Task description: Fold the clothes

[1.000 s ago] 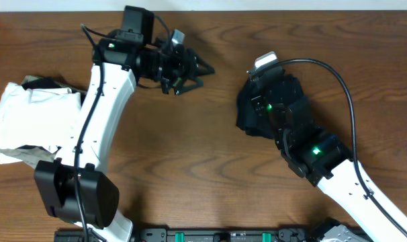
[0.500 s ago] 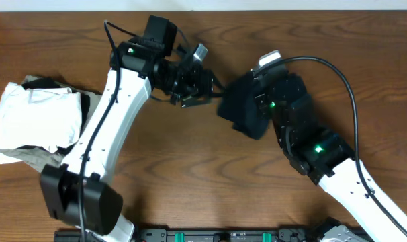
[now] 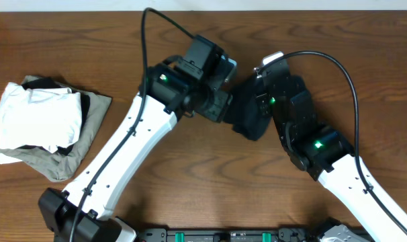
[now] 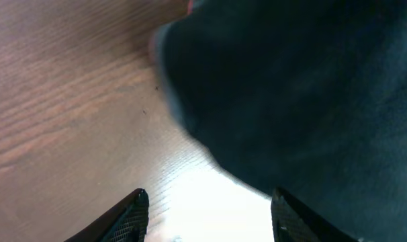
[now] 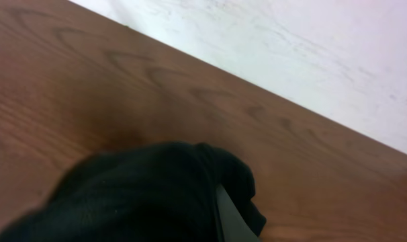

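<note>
The clothes are a bunched black bundle at the table's middle. In the left wrist view the clothes fill the upper right, with a speck of red trim at the top edge. My left gripper is right up against the bundle's left side. That left gripper stands open, bare wood between its fingers, the cloth just ahead and over the right fingertip. My right gripper is shut on the clothes, which wrap over it so only a grey finger shows.
A white folded garment lies on an olive-grey one at the table's left. The table's far edge meets a white wall behind the bundle. Cables arc over both arms.
My left arm has swung right from the table's upper left to the black bundle, its jaws a little wider. The right gripper has stayed almost still while the bundle's loose part has swung slightly left.
</note>
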`<state>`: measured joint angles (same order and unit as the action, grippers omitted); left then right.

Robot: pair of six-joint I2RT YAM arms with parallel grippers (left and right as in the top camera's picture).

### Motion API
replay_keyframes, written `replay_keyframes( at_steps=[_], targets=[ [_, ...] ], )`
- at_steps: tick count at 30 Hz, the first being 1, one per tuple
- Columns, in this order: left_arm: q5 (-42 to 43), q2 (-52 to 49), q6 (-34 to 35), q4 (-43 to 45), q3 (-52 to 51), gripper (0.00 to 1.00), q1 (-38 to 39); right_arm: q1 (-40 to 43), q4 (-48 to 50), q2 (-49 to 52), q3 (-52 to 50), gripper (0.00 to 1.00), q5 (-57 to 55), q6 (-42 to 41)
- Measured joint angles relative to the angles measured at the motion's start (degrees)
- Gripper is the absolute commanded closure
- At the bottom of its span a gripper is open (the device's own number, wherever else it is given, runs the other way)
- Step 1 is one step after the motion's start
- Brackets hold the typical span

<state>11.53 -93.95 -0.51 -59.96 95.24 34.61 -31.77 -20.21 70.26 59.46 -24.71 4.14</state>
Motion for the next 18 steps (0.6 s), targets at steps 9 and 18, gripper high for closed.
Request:
replay_keyframes(
  at_steps=[9,18],
  targets=[
    [-3.06,0.02,0.11,0.2,0.0,0.44,2.14,4.11,-1.88,0.24,4.39,0.92,2.25,-2.29],
    [-12.02,3.63,3.32,5.46,0.0,0.44,4.04,8.52,-8.83,0.24,11.13,0.92,13.49,-8.09]
  ],
)
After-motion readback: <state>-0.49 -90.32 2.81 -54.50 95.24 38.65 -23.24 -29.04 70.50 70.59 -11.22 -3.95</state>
